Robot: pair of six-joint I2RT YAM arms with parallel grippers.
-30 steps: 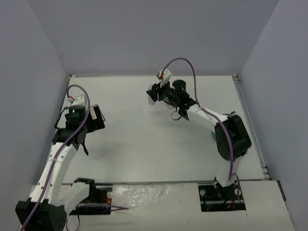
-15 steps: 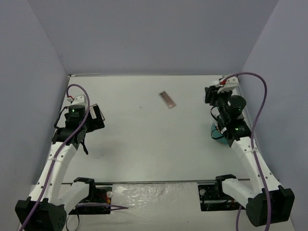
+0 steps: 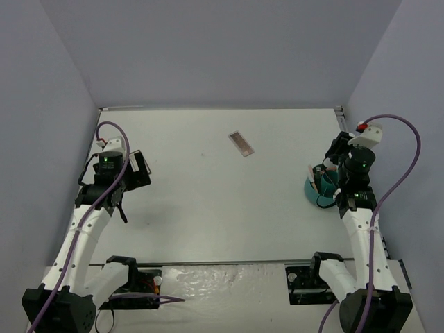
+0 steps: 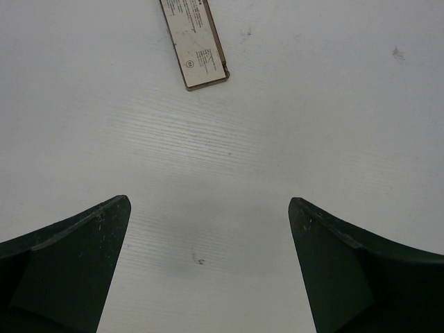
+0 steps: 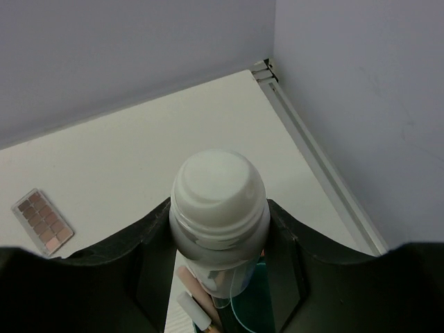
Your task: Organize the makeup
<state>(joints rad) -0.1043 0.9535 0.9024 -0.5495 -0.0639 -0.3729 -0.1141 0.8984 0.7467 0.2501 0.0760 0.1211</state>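
Your right fingers (image 5: 149, 260) gripped the small whitish plastic bottle (image 5: 219, 201) over the round teal tub (image 3: 312, 190) at the right edge of the desk (image 3: 208, 208); left fingers (image 4: 62, 270) stood open. The step required lowering it upright before release.

A small whitish round-capped bottle (image 5: 219, 201) is clamped in the right end effector (image 5: 219, 239). One flat rectangular brown-pink palette (image 3: 241, 143) lies open-faced and askew on the desk (image 3: 208, 201). A second flat rectangular palette (image 4: 194, 41) lies label side up. A pinkish stick (image 5: 192, 286) leans in the round teal tub (image 5: 251, 305).
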